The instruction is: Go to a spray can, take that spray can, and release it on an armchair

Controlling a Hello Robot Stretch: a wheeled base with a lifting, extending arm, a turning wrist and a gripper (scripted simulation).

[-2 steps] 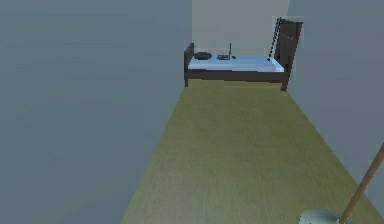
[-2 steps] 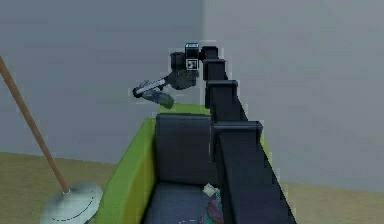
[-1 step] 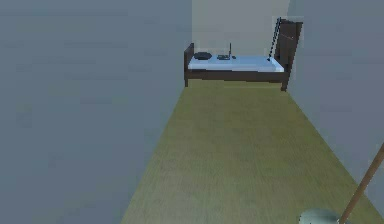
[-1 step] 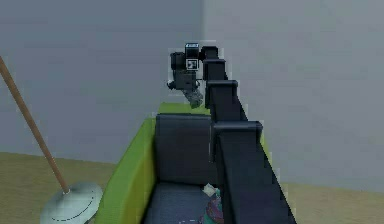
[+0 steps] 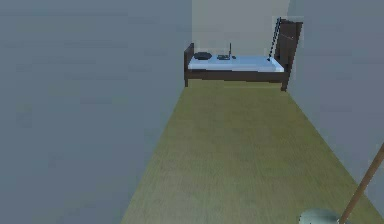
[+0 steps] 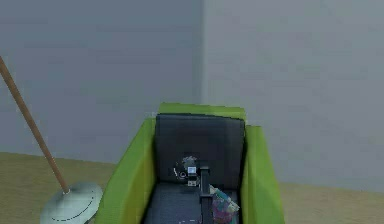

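Arm side view: one armchair [image 6: 133, 182], one mop [image 6: 72, 204]

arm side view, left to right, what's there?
Long-handled mop → green armchair with a dark grey cushion. What sits over the seat overlaps the chair, so it is left out.

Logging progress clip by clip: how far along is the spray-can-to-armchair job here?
Looks done: the approach, since the green armchair is right beside the robot. In hand: the end effector shows against the chair's dark seat; I cannot tell whether it holds anything. A small multicoloured thing lies on the seat beside the arm, possibly the spray can. Left: if so, only pulling back; otherwise the release.
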